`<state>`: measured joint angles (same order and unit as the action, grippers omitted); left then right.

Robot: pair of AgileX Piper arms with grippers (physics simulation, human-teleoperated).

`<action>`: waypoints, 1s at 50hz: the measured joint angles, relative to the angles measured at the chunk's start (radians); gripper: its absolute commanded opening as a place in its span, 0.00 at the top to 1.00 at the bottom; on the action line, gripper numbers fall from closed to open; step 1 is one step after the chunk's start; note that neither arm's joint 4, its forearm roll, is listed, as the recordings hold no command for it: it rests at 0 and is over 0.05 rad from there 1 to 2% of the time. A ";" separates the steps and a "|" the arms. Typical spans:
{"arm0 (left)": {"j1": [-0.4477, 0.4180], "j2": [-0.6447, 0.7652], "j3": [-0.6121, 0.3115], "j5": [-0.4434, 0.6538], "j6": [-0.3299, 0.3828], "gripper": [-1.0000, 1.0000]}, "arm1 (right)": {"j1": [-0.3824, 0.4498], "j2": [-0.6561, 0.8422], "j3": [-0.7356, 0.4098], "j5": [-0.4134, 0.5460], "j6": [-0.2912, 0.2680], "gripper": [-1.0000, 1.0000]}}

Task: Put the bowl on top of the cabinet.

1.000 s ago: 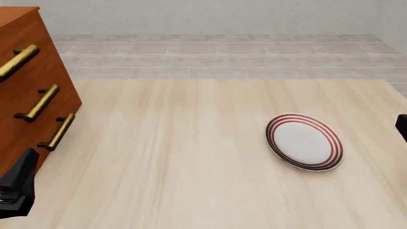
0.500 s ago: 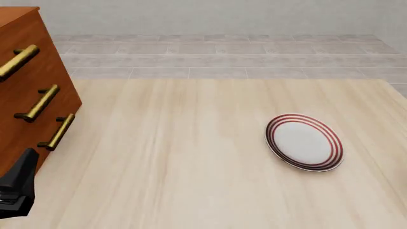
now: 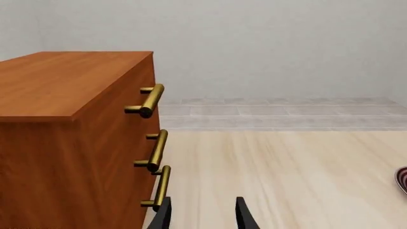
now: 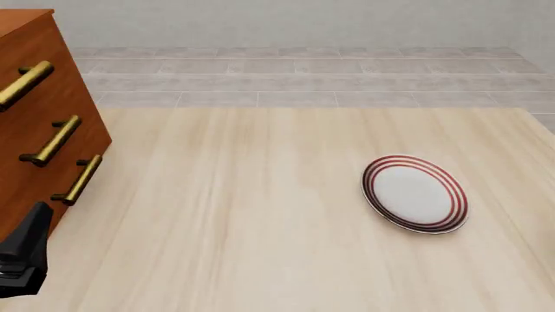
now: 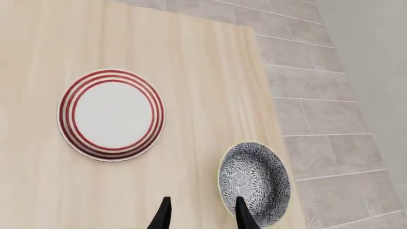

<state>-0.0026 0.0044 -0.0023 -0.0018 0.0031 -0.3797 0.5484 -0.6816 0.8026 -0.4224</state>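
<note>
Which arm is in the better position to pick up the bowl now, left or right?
Right, probably. The right end effector is open just beside the bowl at the table edge, while the left end effector sits by the cabinet, away from it.

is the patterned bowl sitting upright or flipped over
Upright: the bowl rests on the table, its patterned inside facing up toward the right wrist camera.

A pale, light-grained wooden table [image 4: 260, 214] carries three things: a large reddish-brown wooden drawer cabinet with brass bar handles [image 4: 43, 123] standing at its left edge, a flat white plate ringed with red concentric bands [image 4: 414, 193] lying toward the right, and, seen from the right wrist camera, a deep round bowl patterned in black swirls on white [image 5: 254, 183] sitting beside the plate, close to the table's edge
</note>
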 measured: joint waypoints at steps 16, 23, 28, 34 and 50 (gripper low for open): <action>0.000 0.000 0.000 0.000 0.000 0.00 | -0.077 0.101 0.022 -0.091 -0.051 0.00; 0.000 0.000 -0.003 0.003 0.000 0.00 | -0.095 0.153 0.051 -0.155 -0.064 0.00; 0.000 0.000 -0.004 0.004 0.000 0.00 | -0.107 0.186 0.076 -0.200 -0.068 0.00; 0.000 0.000 -0.004 0.003 0.000 0.00 | -0.120 0.223 0.116 -0.256 -0.072 0.00; -0.001 0.001 -0.004 0.003 0.000 0.00 | -0.158 0.300 0.196 -0.374 -0.082 0.00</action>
<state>-0.0033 0.0049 -0.0059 0.0012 0.0031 -0.5381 0.8485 -0.4856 0.4286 -0.5042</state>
